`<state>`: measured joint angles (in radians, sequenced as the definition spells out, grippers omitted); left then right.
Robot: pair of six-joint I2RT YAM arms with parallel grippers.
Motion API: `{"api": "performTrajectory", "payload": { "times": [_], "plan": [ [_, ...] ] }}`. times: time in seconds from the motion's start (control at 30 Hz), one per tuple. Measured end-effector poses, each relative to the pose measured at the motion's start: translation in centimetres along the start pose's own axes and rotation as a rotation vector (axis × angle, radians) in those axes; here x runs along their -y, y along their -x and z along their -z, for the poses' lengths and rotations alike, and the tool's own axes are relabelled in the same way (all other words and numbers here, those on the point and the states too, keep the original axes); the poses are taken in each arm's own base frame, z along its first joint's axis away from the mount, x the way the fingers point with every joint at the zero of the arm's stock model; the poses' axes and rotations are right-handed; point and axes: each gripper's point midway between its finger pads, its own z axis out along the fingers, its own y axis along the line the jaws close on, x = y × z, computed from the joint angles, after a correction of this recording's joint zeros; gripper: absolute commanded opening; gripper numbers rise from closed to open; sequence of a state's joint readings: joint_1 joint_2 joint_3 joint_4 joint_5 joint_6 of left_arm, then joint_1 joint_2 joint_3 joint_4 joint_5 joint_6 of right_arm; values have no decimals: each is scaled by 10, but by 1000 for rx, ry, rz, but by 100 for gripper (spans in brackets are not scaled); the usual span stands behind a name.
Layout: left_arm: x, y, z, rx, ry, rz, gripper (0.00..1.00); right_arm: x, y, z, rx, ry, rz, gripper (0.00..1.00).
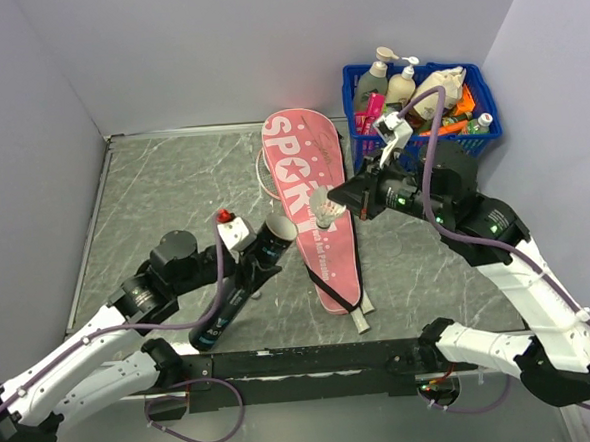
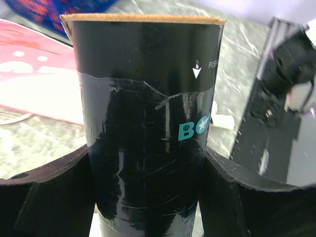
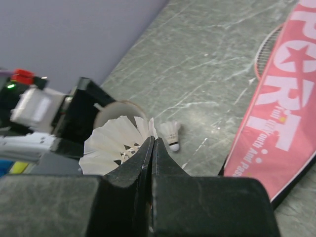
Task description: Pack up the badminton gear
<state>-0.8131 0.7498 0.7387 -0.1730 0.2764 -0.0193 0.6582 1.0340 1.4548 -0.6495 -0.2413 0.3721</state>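
Left pincer: we see the left pincer (image 2: 148,197) clenched round the slim black cardboard tube (image 1: 240,279), one finger on each side of its upper body.
Tube axis: the tube leans, foot toward the near edge of the table (image 1: 173,188), open mouth (image 1: 280,227) raised and aimed at the far right corner.
Right pincer: the right pincer (image 3: 153,148) is pinched tight on the feather skirt of a white feather shuttlecock (image 1: 325,209), which hangs above the long pink racket cover (image 1: 301,160).
Key relation: the shuttlecock sits just to the right of the tube mouth, near but apart; in the right wrist view the mouth's pale rim shows directly behind the feathers.
Our judgement: the move turns on bringing the shuttlecock's long axis in line with the tilted tube, cork end first, and only the right arm can do this.
Risk: we think an off-centre entry would catch feathers on the rim.
Left over: a second shuttlecock (image 3: 171,134) lies on the table beside the cover's left side.
Not ours: the blue plastic basket (image 1: 470,140) in the far right corner.
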Motion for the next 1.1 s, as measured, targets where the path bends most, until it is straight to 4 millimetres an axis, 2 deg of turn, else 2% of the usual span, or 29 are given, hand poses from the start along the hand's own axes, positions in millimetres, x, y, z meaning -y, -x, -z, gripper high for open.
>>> {"api": "performTrajectory", "payload": {
  "times": [0.13, 0.33, 0.63, 0.8, 0.9, 1.1],
  "plan": [
    [14, -10, -4, -37, -65, -12, 1, -15, -4, 5, -24, 77, -17, 0],
    [25, -6, 0, -23, -118, -27, 1, -32, -14, 3, -69, 176, -65, 0],
    [35, 1, 6, 5, -166, -35, 1, -56, -28, -21, -134, 280, -107, 0],
    [40, 11, 14, 47, -186, -49, 1, -63, -45, -33, -171, 304, -129, 0],
    [44, 18, 19, 75, -202, -52, 1, -68, -55, -37, -184, 319, -132, 0],
    [48, 19, 24, 85, -212, -37, 1, -81, -67, -39, -191, 356, -134, 0]
  ]
}}
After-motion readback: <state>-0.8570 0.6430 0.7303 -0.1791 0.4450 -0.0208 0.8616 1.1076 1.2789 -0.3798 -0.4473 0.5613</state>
